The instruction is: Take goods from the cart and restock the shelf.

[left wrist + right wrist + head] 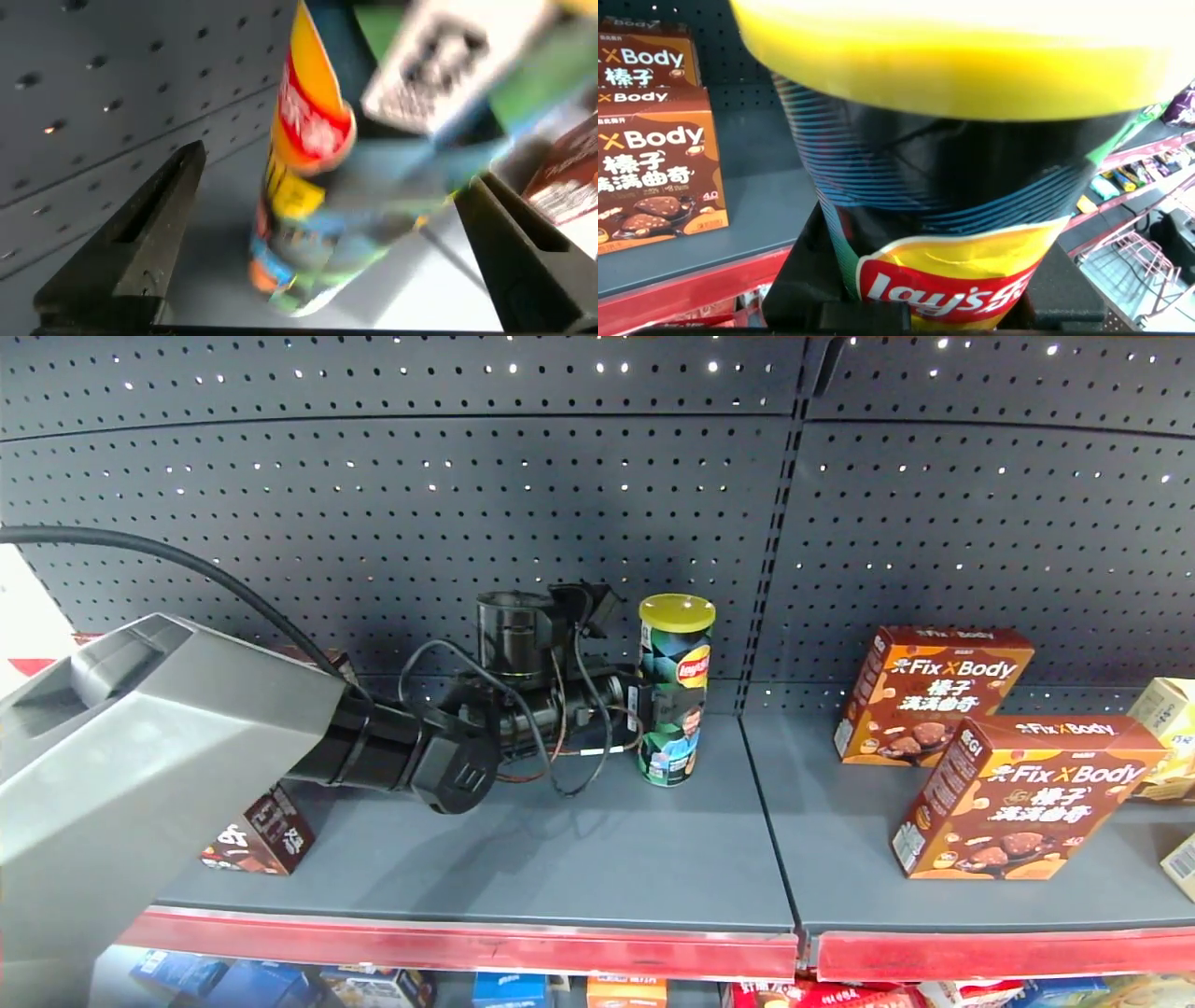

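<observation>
A tall chip can with a yellow lid stands upright on the grey shelf, near the pegboard back. My left gripper reaches in from the left and straddles its lower half. In the left wrist view the can sits between the two black fingers, with a gap on each side, so the gripper is open. My right gripper is shut on a second chip can, whose yellow lid fills the top of the right wrist view.
Two brown biscuit boxes lie on the right shelf section, with cream boxes at the far right. A small dark box sits at the left front. The shelf has a red front edge. A wire cart is below.
</observation>
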You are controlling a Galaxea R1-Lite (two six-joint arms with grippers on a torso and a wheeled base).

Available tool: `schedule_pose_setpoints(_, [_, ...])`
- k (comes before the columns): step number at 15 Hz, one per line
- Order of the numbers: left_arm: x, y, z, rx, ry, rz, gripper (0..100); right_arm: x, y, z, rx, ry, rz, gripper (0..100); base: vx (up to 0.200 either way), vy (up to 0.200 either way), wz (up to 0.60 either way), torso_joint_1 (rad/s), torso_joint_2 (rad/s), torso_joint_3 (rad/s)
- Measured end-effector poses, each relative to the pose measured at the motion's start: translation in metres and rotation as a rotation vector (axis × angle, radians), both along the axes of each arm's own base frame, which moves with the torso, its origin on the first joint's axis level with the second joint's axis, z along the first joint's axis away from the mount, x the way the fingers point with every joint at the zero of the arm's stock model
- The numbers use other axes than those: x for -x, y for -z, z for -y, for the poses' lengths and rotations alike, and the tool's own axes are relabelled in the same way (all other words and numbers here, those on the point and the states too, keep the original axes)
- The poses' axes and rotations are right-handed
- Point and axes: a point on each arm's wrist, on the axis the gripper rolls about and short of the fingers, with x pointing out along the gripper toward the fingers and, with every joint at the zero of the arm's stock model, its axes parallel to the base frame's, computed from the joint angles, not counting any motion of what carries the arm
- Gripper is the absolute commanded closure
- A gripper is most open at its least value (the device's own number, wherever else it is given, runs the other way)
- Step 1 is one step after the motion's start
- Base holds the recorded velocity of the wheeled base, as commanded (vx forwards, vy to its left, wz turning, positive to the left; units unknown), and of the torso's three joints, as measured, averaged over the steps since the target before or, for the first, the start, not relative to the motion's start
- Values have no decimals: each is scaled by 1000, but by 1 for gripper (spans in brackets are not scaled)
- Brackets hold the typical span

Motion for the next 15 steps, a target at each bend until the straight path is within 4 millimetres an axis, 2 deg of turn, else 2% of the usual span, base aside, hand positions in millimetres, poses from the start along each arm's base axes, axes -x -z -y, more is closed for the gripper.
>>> schedule_pose_setpoints(6, [-10, 8, 33, 44, 12, 0, 0, 1, 0, 0, 1, -1, 4, 100, 0, 0, 0, 0, 0, 0])
schedule_pose_setpoints(15, [-19, 21, 40, 46, 0, -13, 0, 2, 2, 0, 2, 0, 3, 100, 0, 0, 0, 0, 0, 0])
